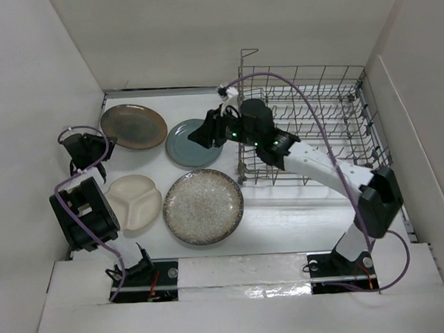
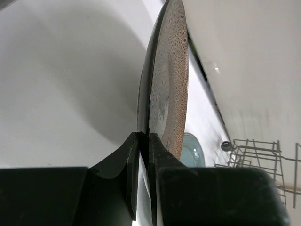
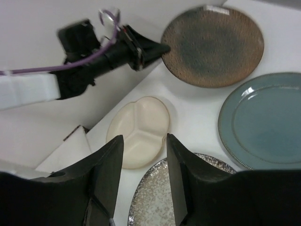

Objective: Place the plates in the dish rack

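The brown plate (image 1: 133, 126) is held up above the back left of the table. My left gripper (image 1: 107, 145) is shut on its left rim; in the left wrist view the gripper (image 2: 143, 136) pinches the plate (image 2: 167, 84), seen edge-on. The grey-blue plate (image 1: 184, 150) lies to its right, with my open, empty right gripper (image 1: 196, 134) hovering above it. The cream divided plate (image 1: 134, 203) and the large speckled plate (image 1: 203, 206) lie in front. In the right wrist view the gripper (image 3: 145, 139) frames the cream plate (image 3: 141, 127). The wire dish rack (image 1: 309, 126) stands at the back right and holds no plates.
White walls close in the table on the left, back and right. The right arm reaches across the dish rack's front left corner. The left arm's purple cable (image 1: 75, 180) loops beside the cream plate.
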Controlling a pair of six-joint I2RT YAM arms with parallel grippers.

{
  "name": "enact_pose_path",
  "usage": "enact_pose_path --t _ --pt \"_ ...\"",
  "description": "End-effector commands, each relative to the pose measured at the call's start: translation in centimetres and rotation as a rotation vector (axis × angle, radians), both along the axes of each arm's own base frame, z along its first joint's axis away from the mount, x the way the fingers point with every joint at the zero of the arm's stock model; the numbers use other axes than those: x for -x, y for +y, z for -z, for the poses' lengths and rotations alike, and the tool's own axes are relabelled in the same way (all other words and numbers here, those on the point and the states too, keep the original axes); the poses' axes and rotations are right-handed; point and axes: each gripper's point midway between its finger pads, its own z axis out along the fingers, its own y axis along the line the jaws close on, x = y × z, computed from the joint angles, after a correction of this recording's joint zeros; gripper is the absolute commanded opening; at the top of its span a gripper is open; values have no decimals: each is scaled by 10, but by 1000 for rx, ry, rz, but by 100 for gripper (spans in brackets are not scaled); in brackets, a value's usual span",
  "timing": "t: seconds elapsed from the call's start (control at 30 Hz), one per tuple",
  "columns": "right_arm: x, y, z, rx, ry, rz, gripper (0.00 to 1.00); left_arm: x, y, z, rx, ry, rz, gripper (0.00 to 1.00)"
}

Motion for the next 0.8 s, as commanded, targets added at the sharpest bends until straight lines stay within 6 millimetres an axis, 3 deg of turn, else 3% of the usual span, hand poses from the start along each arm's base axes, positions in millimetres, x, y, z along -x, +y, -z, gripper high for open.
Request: enact_pose_path --t 0.0,0.03,0.13,0.37,0.57,0.67,0.7,0.77 --pt "-5 26 -13 -52 13 -62 49 -8 -7 -134 -129 -391 54 0" --pt "-11 35 5 -31 44 -69 51 -6 -6 -137 -132 -393 48 0" --pt "-21 49 21 -30 86 -77 57 -2 -6 -154 -146 -419 37 0" --pt "-47 65 28 -32 130 -47 72 9 -14 -195 -169 -482 48 0" --pt "-91 37 25 -97 185 12 79 26 -29 -220 -152 -531 86 0" --pt "-105 30 29 -94 209 18 81 35 -41 -230 -105 -579 117 0" --pt "-112 27 23 -101 203 22 81 38 -45 -233 -90 -593 128 0" --pt "-115 32 34 -80 222 10 81 46 -52 -242 -63 -627 147 0"
